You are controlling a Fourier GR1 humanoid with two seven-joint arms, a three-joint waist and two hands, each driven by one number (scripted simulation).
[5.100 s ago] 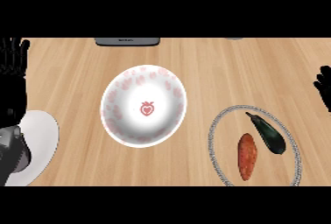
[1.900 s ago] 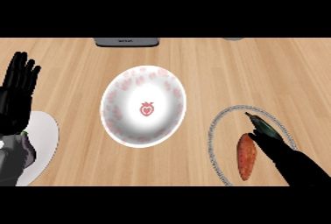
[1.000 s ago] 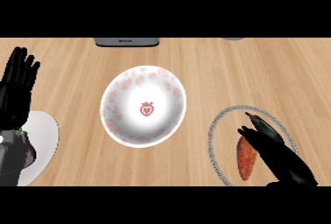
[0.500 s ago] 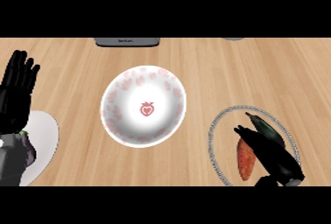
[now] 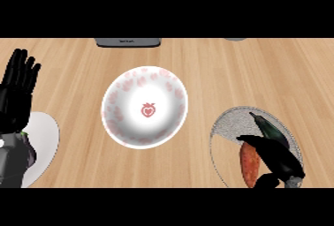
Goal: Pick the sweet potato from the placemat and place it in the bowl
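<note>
Orange sweet potato (image 5: 250,165) on the round grey placemat (image 5: 225,132), right hand (image 5: 277,158) over it.
Its fingers (image 5: 251,140) curl beside the potato; whether they grip, I cannot tell. Left hand (image 5: 16,95) rests with straight fingers at the worktop's (image 5: 215,70) left edge; the bowl (image 5: 145,107) sits mid-worktop.

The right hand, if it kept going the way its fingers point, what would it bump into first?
Probably the bowl. The right hand points up-left over the placemat, beside the sweet potato. Its height above the counter is unclear.
</note>
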